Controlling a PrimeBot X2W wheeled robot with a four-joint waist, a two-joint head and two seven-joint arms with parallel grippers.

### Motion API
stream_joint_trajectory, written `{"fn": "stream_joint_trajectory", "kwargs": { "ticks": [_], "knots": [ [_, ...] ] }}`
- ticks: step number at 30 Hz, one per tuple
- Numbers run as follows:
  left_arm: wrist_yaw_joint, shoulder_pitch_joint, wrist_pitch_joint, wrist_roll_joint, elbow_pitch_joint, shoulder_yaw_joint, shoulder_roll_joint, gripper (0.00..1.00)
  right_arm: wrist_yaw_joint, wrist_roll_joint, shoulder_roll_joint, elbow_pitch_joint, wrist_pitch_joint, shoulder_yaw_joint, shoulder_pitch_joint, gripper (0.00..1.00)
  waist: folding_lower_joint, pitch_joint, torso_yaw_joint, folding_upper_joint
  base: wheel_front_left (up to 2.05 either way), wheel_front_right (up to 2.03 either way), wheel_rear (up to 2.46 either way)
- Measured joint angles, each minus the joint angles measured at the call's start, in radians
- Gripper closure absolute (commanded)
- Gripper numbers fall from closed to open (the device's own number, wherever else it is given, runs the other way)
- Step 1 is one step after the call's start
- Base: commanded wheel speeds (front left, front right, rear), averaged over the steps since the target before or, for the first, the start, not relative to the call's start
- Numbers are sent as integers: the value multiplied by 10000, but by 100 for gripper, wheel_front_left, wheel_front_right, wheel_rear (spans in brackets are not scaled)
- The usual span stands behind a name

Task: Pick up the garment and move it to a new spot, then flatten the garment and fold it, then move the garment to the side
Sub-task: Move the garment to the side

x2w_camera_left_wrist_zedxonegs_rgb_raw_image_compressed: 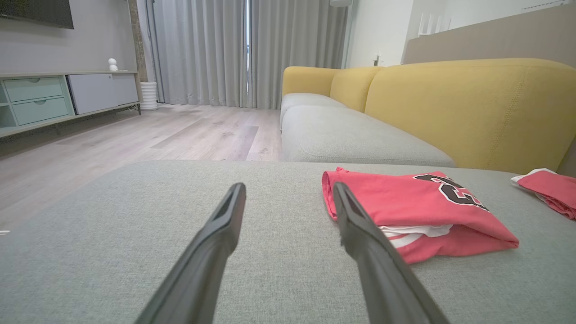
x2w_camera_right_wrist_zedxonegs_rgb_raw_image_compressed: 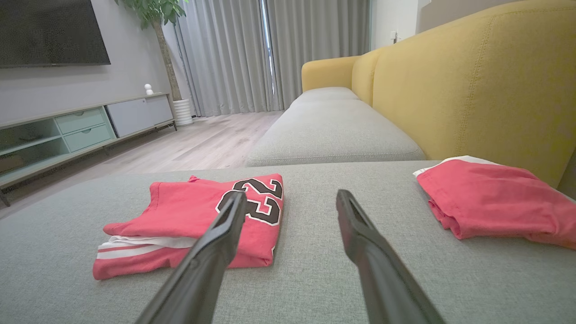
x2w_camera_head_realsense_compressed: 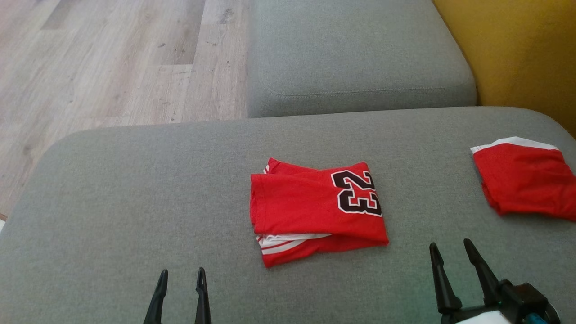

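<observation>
While the folded red garment (x2w_camera_head_realsense_compressed: 310, 211) lies flat in the middle of the grey sofa cushion (x2w_camera_head_realsense_compressed: 126, 202), its number 23 facing up, the left gripper (x2w_camera_head_realsense_compressed: 182, 279) and the right gripper (x2w_camera_head_realsense_compressed: 450, 252) hover nearer the robot on either side of it, both with fingers apart and empty. A second red garment (x2w_camera_head_realsense_compressed: 524, 180) lies well apart to the right, near the yellow backrest (x2w_camera_head_realsense_compressed: 517, 54).

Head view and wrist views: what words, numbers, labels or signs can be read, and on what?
"23": black digits edged in white, on the folded red jersey, lying sideways in the head view.
No text shows on the second red garment or the grey cushion.
</observation>
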Motion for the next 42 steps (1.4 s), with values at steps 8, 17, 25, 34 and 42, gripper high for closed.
{"fn": "stream_joint_trajectory", "kwargs": {
  "ticks": [8, 17, 25, 34, 42],
  "knots": [
    [-2, 1, 0, 0, -6, -4, 0, 0, 2, -136, 21, -10, 0, -132, 5, 0, 0, 127, -5, 0, 0, 0, 0],
    [-15, -70, 0, 4, -2, -77, 0, 0, 0, -82, -2, 313, 0, -130, -414, 0, 0, 842, 93, 0, 0, 0, 0],
    [-96, -568, 0, 12, 4, -376, -2, 0, 0, 1185, -90, 1864, 261, 454, -2184, 0, 1, 1720, 306, 0, 0, 0, 0],
    [-107, -1353, 0, 12, 199, -803, -13, 0, 2, 3517, -541, 3626, 2638, 949, -4895, 0, 3, 2664, 530, 0, 0, 0, 0],
    [-102, -1814, 0, 6, 272, -1057, -21, 0, 0, 4433, -577, 5200, 3319, 1394, -6085, 0, 1, 3102, 715, 0, 0, 0, 0]
  ]
}}
